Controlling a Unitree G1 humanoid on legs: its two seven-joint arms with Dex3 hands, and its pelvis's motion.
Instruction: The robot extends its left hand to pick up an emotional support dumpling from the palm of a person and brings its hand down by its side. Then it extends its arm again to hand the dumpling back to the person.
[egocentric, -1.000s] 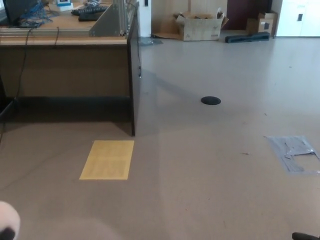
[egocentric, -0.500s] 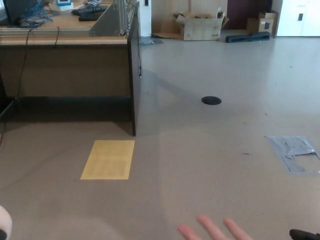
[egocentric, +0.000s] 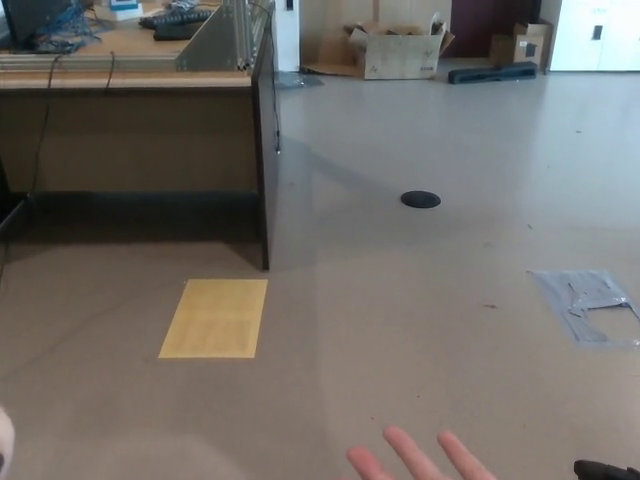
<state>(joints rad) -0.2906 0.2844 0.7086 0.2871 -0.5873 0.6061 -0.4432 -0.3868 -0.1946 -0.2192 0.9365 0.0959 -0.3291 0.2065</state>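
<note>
Head view, the only 1 we have: a person's hand (egocentric: 420, 462) pokes in at the bottom edge, 3 fingers up and spread, nothing on the part that shows. Far over at the bottom left corner sits a pale, rounded sliver, and I read that as the dumpling (egocentric: 4, 440), though it is cut off by the frame and too slight to be sure. The robot's left hand does not show, so whether it is pinching the dumpling I cannot tell. At the bottom right corner a black scrap is likely the right hand (egocentric: 606, 468); open or closed, no telling.

My read on the step: the dumpling is down by the robot's left side and the person is offering a palm, so this looks like the hand-back about to begin. The next move calls for the left arm to lift and reach in toward the centre, bringing the dumpling over that waiting palm before letting go.

As it lies now, the dumpling is well apart from the person's fingers, off to their left, with bare floor (egocentric: 400, 330) between. A yellow sheet (egocentric: 213, 318) lies on it, below the table (egocentric: 130, 130).
</note>
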